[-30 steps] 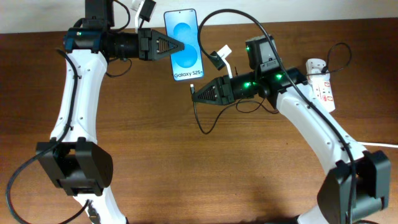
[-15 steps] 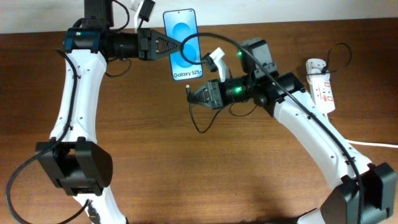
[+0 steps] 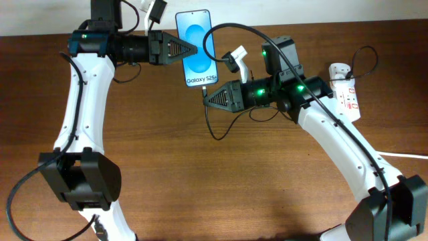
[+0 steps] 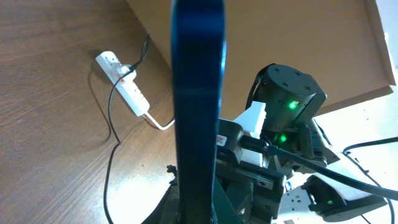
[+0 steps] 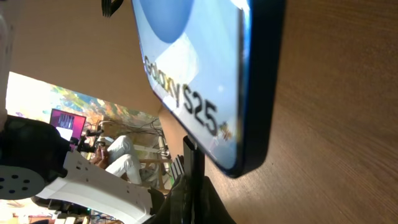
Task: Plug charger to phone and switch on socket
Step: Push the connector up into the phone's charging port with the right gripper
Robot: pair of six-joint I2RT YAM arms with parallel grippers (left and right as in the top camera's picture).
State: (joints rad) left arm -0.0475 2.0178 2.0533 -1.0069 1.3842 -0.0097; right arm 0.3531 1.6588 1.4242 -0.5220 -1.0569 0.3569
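My left gripper point(image 3: 194, 49) is shut on the phone point(image 3: 198, 49), gripping its left edge and holding it up with the blue screen facing the overhead camera. In the left wrist view the phone point(image 4: 198, 93) shows edge-on between the jaws. My right gripper point(image 3: 208, 100) is shut on the charger's plug tip point(image 3: 204, 94), just below the phone's bottom edge. In the right wrist view the plug point(image 5: 194, 155) stands close under the phone's bottom corner point(image 5: 249, 124), apart from it. The black charger cable point(image 3: 212, 127) loops down and arcs over to the socket point(image 3: 346, 92) at the right.
The white power strip point(image 4: 124, 84) lies near the table's far edge with the white adapter point(image 3: 340, 69) plugged in at its top end. Its thick white cord point(image 3: 401, 155) runs off to the right. The brown table point(image 3: 200, 181) lies beneath.
My right gripper swung slightly left and back right with the plug, ending a little higher and closer under the phone than a second ago. The left arm and phone stayed still.
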